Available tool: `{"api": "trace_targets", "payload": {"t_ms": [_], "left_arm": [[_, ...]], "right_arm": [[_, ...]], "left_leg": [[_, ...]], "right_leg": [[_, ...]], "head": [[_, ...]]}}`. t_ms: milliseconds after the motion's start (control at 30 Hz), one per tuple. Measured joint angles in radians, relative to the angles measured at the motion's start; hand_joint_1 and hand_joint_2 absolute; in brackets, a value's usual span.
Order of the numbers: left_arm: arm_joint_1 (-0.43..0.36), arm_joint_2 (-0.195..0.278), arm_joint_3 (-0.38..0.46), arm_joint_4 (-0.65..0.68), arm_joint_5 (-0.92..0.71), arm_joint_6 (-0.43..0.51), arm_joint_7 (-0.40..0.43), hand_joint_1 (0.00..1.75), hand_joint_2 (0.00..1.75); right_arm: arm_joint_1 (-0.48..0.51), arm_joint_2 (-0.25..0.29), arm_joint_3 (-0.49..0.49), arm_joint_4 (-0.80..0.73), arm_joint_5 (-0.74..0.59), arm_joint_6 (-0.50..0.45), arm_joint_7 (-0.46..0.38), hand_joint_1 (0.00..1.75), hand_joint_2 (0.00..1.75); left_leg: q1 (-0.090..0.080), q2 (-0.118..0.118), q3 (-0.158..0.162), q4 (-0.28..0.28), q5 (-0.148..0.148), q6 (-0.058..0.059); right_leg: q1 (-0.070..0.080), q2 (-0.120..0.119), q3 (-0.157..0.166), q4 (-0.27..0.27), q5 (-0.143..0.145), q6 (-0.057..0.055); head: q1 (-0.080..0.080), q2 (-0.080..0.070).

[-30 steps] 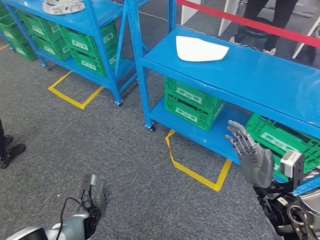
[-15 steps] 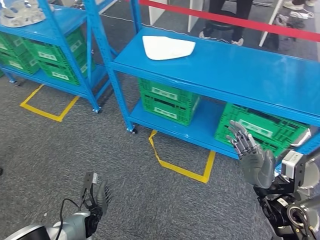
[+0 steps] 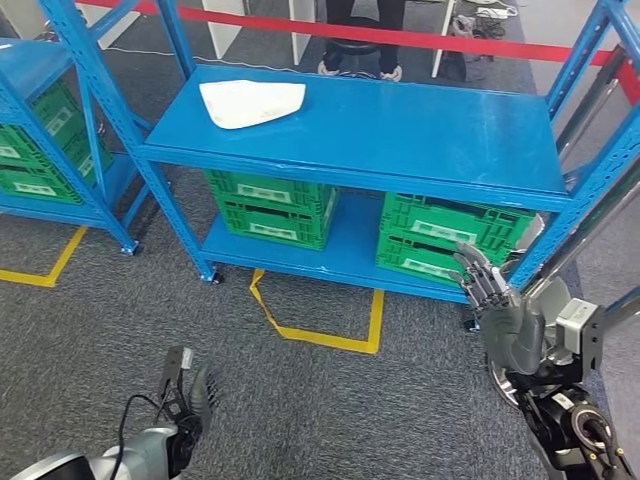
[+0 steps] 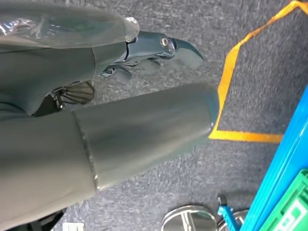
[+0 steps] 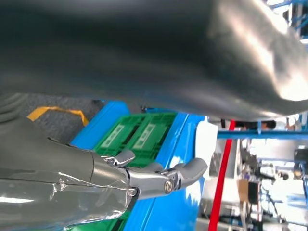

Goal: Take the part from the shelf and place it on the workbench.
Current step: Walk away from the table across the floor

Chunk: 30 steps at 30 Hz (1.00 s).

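We see the white part (image 3: 251, 102) lying upper left on the blue shelf (image 3: 423, 130), while our right hand (image 3: 504, 315) at lower right and left hand (image 3: 192, 395) at lower left both hold nothing, fingers apart.

Your head view looks down from high at blue shelf (image 3: 362, 125). Wrist views sit close behind hands, turned. All three share green crates (image 3: 445, 235) and yellow floor tape (image 3: 321, 335).
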Motion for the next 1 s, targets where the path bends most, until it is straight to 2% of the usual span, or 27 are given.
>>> {"api": "trace_targets", "payload": {"t_ms": [33, 133, 167, 300, 467, 1000], "left_arm": [[-0.001, -0.001, 0.000, 0.000, 0.001, 0.002, 0.000, 0.00, 0.00], [-0.004, -0.002, 0.000, 0.000, 0.000, 0.004, -0.002, 0.00, 0.00], [-0.004, -0.002, 0.000, 0.000, 0.000, 0.004, -0.002, 0.00, 0.00], [-0.003, -0.004, 0.000, 0.000, 0.000, 0.005, -0.003, 0.00, 0.00], [-0.002, -0.004, 0.000, 0.000, 0.002, 0.005, -0.003, 0.00, 0.00], [-0.003, -0.005, 0.000, 0.000, -0.006, 0.016, -0.002, 0.00, 0.00]], "right_arm": [[0.000, 0.000, 0.000, 0.000, 0.006, -0.004, 0.001, 0.00, 0.00], [-0.003, 0.000, -0.001, 0.003, 0.012, -0.012, 0.004, 0.00, 0.00], [-0.005, 0.000, -0.001, 0.004, 0.013, -0.014, 0.004, 0.00, 0.00], [-0.005, 0.000, 0.000, 0.008, 0.013, -0.015, 0.005, 0.00, 0.00], [-0.006, 0.000, 0.000, 0.010, 0.013, -0.013, 0.003, 0.00, 0.00], [-0.009, 0.000, 0.000, 0.017, 0.010, -0.024, 0.006, 0.00, 0.00]], "left_leg": [[-0.002, 0.008, 0.002, -0.004, 0.000, 0.002], [-0.007, 0.018, 0.009, -0.011, -0.001, 0.001], [-0.009, 0.018, 0.010, -0.010, -0.001, 0.001], [-0.012, 0.018, 0.011, -0.009, -0.001, 0.007], [-0.013, 0.017, 0.011, -0.008, -0.003, 0.009], [-0.011, 0.018, 0.012, -0.010, -0.003, 0.009]], "right_leg": [[0.000, -0.006, 0.000, 0.002, -0.002, 0.004], [0.002, -0.037, 0.008, -0.003, -0.003, -0.006], [0.002, -0.038, 0.010, -0.008, -0.001, -0.009], [-0.001, -0.040, 0.012, -0.010, -0.001, -0.005], [-0.002, -0.041, 0.013, -0.011, -0.001, 0.001], [-0.003, -0.041, 0.012, -0.011, -0.002, 0.002]], "head": [[0.000, 0.000], [0.007, 0.000], [0.009, 0.000], [0.010, 0.000], [0.010, 0.000], [0.010, 0.000]]}}
